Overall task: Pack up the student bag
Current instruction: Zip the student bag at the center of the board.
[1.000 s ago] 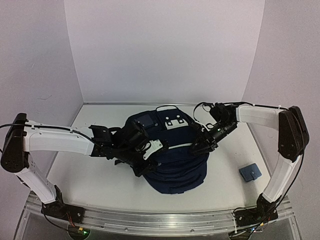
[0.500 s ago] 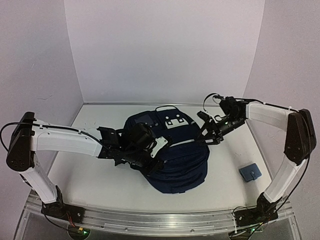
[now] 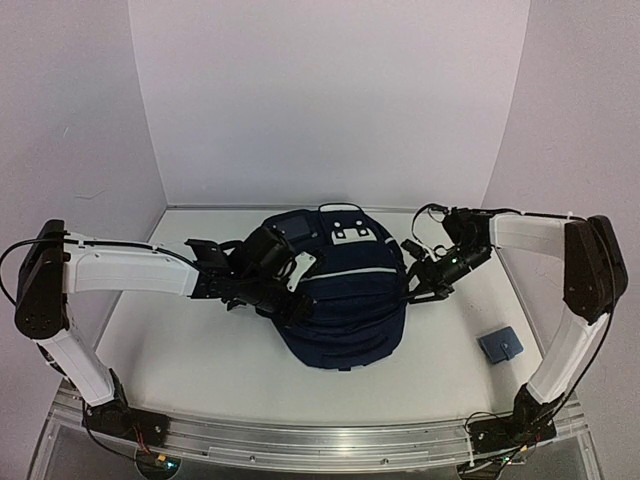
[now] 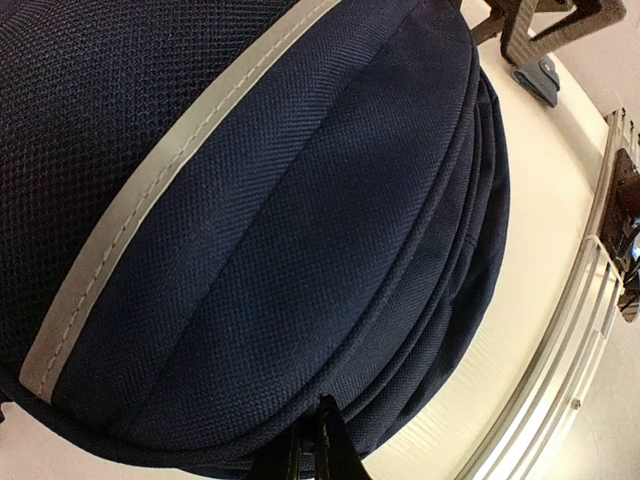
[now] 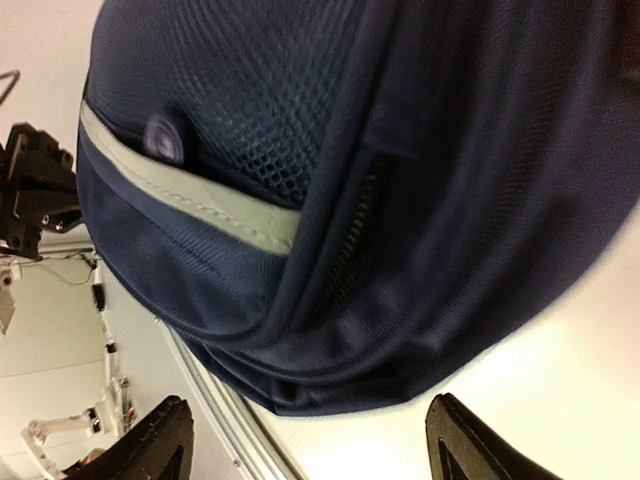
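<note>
I see the student bag (image 3: pixel 345 300) resting on the white bench (image 3: pixel 180 350), between the left pincer (image 3: pixel 297 298) and the right pincer (image 3: pixel 413 287). A small blue pouch (image 3: pixel 500 346) lies flat on the bench, right of the right pincer and nearer the arm bases.

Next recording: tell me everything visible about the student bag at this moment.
The student bag is a rounded navy backpack of woven fabric, bulging and lying on the white table between the arms. It shows pale grey stripes, a mesh panel, zippered seams and a white patch with dark dots near its far end. The left gripper is shut on its left edge. The open right gripper sits at its right side; whether it touches is unclear.
</note>
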Robot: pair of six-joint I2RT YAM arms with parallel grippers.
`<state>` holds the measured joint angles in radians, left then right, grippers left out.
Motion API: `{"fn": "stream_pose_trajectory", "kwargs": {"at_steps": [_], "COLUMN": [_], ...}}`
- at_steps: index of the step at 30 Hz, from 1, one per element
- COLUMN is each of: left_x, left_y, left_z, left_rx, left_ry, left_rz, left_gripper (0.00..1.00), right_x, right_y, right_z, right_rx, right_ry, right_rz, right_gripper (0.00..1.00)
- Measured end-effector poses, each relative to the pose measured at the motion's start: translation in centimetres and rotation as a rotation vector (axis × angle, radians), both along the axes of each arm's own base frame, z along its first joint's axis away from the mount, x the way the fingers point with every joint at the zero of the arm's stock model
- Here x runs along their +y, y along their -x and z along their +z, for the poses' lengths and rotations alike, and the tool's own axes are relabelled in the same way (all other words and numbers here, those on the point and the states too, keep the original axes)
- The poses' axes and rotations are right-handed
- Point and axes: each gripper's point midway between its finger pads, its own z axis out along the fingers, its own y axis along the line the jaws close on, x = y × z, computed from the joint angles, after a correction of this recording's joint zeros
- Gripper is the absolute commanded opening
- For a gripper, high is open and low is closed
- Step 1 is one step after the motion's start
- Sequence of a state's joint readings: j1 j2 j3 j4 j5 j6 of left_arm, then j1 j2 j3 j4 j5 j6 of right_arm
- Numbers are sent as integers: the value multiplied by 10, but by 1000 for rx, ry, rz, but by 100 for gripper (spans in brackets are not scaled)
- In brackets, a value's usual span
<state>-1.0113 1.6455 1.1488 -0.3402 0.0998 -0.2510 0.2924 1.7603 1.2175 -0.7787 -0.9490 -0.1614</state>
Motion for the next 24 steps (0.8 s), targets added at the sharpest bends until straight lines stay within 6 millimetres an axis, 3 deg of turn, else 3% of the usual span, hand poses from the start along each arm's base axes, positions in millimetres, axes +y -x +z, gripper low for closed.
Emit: {"fn": "stream_pose_trajectory", "kwargs": {"at_steps": [8,12,19,24], "left_x": [2,-5,-41,-67], "left_y": [5,6,4,0], "left_z": [-4,-7,-3,-4], "left_rx": [-16,-30,-56,-46], "left_ry": [-52,-90,-62,-35], "left_rz": [-8,-9,-35,-61], "left_gripper": [0,0,0,0], "right_x": [32,44,73,82], "right_y": [19,21,36,39], "right_z": [-19,-20,-18,-17], "right_rx": [62,66,70,71], "right_ry": [-41,-55,-67,-69], "right_rz": [99,93,112,115], "right_gripper": [38,36,36,36]}}
